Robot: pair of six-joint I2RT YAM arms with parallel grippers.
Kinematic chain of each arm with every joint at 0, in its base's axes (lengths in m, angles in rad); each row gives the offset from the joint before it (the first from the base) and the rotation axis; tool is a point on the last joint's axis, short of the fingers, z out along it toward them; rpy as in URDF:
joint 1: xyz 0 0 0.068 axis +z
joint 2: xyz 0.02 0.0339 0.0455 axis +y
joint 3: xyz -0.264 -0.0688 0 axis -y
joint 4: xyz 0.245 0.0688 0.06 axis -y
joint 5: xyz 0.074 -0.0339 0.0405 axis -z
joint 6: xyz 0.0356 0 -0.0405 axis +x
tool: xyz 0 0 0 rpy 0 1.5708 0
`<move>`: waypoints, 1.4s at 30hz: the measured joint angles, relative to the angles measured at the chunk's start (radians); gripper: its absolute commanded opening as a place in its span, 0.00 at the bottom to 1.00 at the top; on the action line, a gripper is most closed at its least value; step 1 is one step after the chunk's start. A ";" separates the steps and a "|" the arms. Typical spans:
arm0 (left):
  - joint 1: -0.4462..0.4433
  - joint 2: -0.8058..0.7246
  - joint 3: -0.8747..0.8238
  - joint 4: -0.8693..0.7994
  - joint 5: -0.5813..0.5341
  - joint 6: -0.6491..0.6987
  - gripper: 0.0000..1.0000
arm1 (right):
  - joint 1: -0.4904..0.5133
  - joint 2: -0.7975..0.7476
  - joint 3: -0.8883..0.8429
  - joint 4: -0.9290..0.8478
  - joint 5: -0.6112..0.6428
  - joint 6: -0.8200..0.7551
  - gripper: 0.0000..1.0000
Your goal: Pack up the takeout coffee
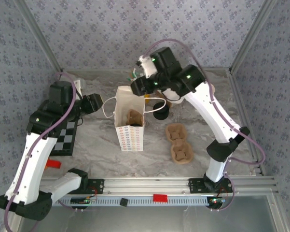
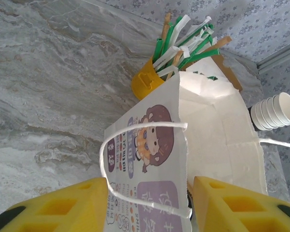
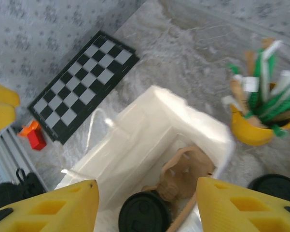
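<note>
From above, the bag (image 1: 129, 133) is standing on the grey marbled table (image 1: 101, 159). The right gripper (image 1: 142, 88) is hovering over its mouth and the left gripper (image 1: 100, 103) is beside its handle (image 1: 107, 108), so a nudge could be tipping it.

At the left wrist, spread fingers (image 2: 53, 208) are straddling the handle, gripping nothing. A skewed pull risks toppling the bag.

At the right wrist, fingers (image 3: 246, 203) are gaping empty above the coffee cup (image 3: 145, 212), which is sitting inside the bag beside a carrier (image 3: 183, 174).

Flowered wallpaper (image 1: 111, 29) is enclosing the table.

Robot lab test cell, aluminium frame rails (image 1: 149, 183), patterned wallpaper panels (image 1: 111, 34), marble-look tabletop (image 1: 101, 154)
</note>
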 measured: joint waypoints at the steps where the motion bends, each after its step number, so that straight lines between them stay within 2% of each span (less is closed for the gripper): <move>1: 0.000 0.011 0.009 0.002 0.003 0.001 0.50 | -0.045 -0.025 -0.016 0.004 -0.011 0.006 0.59; 7: 0.000 0.090 0.079 0.025 0.016 0.020 0.51 | -0.370 -0.166 -0.221 0.056 -0.104 0.045 0.57; 11: 0.000 0.141 0.102 0.047 0.030 0.031 0.52 | -0.458 -0.137 -0.356 0.091 -0.155 0.023 0.54; 18: 0.001 0.192 0.126 0.062 0.032 0.038 0.52 | -0.444 0.087 -0.406 0.152 -0.155 -0.076 0.61; 23: 0.007 0.192 0.130 0.064 0.024 0.038 0.53 | -0.410 0.255 -0.322 0.156 -0.095 -0.155 0.64; 29: 0.024 0.191 0.130 0.064 0.003 0.037 0.53 | -0.368 0.378 -0.219 0.161 -0.023 -0.215 0.65; 34: 0.040 0.191 0.130 0.066 -0.002 0.037 0.53 | -0.363 0.441 -0.174 0.173 0.016 -0.247 0.62; 38: 0.046 0.191 0.130 0.066 -0.002 0.037 0.53 | -0.364 0.478 -0.171 0.177 0.024 -0.266 0.56; 42: 0.050 0.191 0.130 0.067 -0.002 0.034 0.53 | -0.364 0.505 -0.171 0.180 0.029 -0.276 0.45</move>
